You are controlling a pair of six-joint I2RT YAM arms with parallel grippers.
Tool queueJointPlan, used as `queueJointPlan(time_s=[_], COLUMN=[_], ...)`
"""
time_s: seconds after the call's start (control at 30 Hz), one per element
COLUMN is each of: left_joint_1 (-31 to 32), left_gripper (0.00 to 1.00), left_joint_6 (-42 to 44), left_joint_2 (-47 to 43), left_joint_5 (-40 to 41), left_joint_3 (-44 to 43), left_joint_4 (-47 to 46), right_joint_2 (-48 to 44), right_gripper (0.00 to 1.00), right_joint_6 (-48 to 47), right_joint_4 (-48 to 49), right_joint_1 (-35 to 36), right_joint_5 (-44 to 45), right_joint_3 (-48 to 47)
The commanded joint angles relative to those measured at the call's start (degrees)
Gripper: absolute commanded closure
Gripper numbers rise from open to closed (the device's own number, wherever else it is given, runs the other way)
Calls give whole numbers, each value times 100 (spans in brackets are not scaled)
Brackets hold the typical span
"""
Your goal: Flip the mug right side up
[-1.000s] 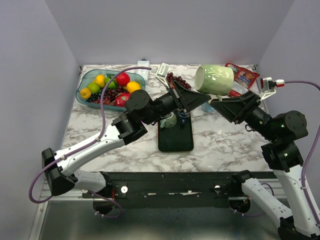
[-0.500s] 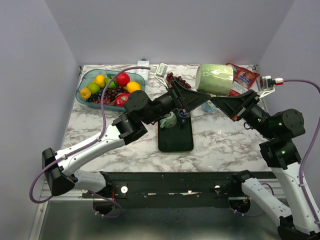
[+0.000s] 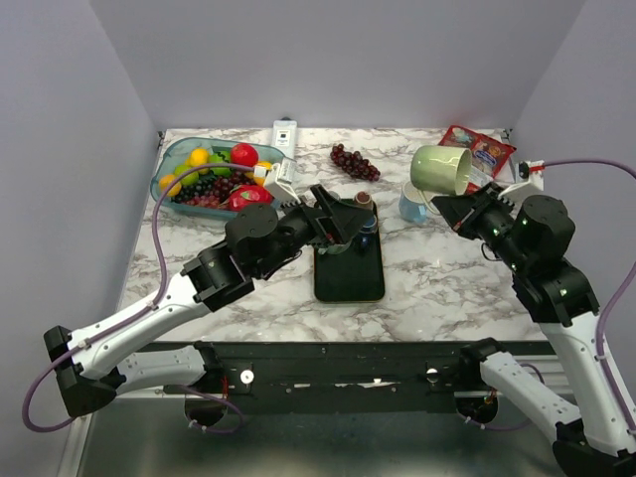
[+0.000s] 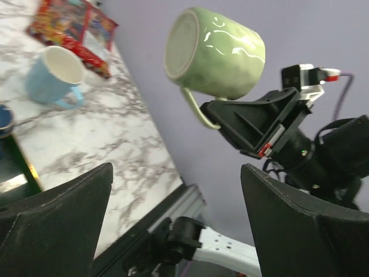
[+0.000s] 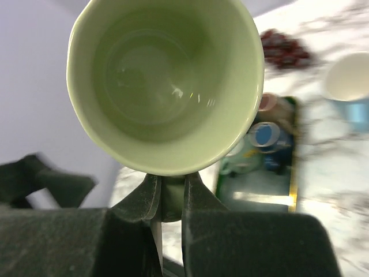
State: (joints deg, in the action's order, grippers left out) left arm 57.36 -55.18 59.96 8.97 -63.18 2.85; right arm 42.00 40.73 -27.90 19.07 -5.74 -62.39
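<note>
Back left a fruit bowl (image 3: 167,157), grapes (image 3: 354,163) mid-back, mug (image 3: 440,169) aloft beside cup (image 3: 411,203), right

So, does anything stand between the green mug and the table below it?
Possibly: the blue cup and the red snack packet sit on the table close beside the green mug, held by the right gripper.

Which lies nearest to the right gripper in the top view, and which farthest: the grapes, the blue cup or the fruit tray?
From the right gripper holding the green mug:
1. blue cup, just beside its tip
2. grapes, back centre
3. fruit tray, far back left
</note>
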Motion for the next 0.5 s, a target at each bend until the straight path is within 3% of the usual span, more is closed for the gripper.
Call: queueJointPlan(time_s=[0.0, 0.13, 0.33, 0.47], left_joint_1=[-129, -164, -427, -805], left_gripper=[1, 1, 1, 1], left_joint_6=[569, 815, 1026, 1237], left_joint_2=[-99, -64, 120, 419], left_joint_5=[816, 913, 923, 624], left_joint_3=[-124, -169, 42, 25], left_joint_4=[1592, 2131, 2413, 2545], right_joint_2=[282, 616, 1291, 1775], right_gripper=[99, 99, 99, 99], right_joint_6=[-873, -1155, -1410, -1541], right_joint_4=[-733, -910, -770, -507], right_joint_1=[9, 0, -8, -192], right_joint_5=[2302, 3393, 4097, 4107], right_joint_3=[-274, -46, 157, 341])
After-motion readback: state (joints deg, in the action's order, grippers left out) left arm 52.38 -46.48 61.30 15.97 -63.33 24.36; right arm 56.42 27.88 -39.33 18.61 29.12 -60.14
